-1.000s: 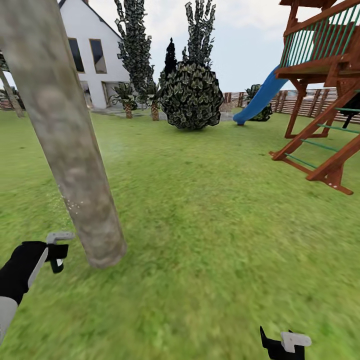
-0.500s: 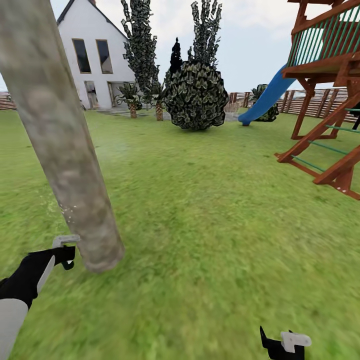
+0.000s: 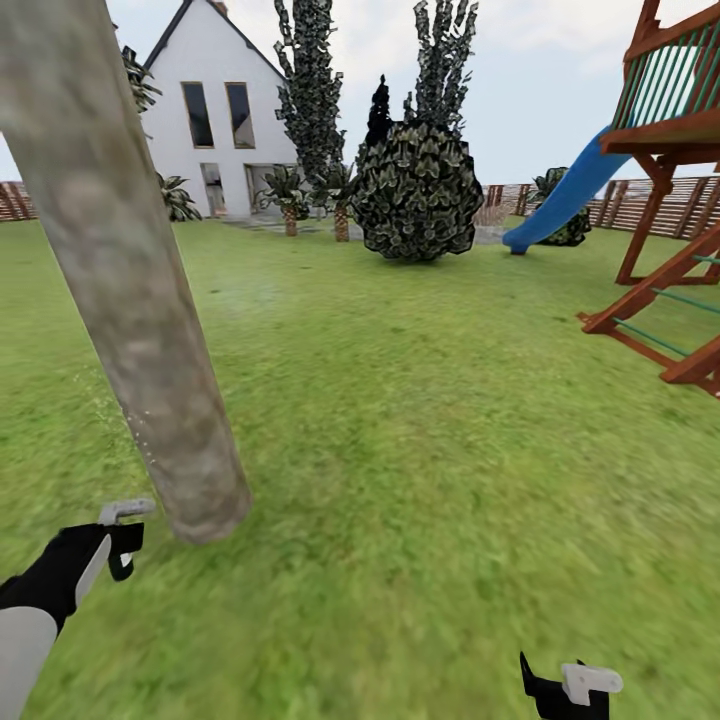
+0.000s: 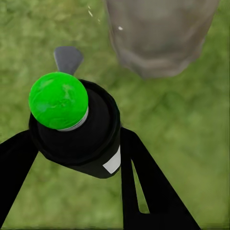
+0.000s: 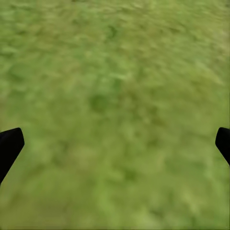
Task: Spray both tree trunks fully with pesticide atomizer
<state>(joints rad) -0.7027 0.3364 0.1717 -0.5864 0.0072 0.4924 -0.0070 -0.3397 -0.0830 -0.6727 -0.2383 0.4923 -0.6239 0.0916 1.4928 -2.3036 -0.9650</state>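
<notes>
One tree trunk (image 3: 150,330), thick and mottled grey-beige, leans across the left of the head view and meets the lawn just right of my left gripper (image 3: 112,545). That gripper is shut on the pesticide atomizer (image 4: 79,134), a black bottle with a green ball top (image 4: 58,100) and a grey nozzle (image 4: 67,57) aimed beside the trunk base (image 4: 158,38). Pale specks of pesticide (image 3: 140,430) dot the lower trunk. My right gripper (image 3: 562,690) hangs low at the right, open over bare grass (image 5: 115,115).
The lawn (image 3: 420,450) stretches ahead. A dark round bush (image 3: 417,192) and thin dark trees stand before a white house (image 3: 215,120). A wooden play tower (image 3: 670,200) with a blue slide (image 3: 565,195) is at the right, with the slat fence (image 3: 690,205) behind it.
The head camera has turned left, so the house, bush and play tower sit further right. My left gripper with the atomizer has dropped a little beside the trunk base. The right gripper has not moved.
</notes>
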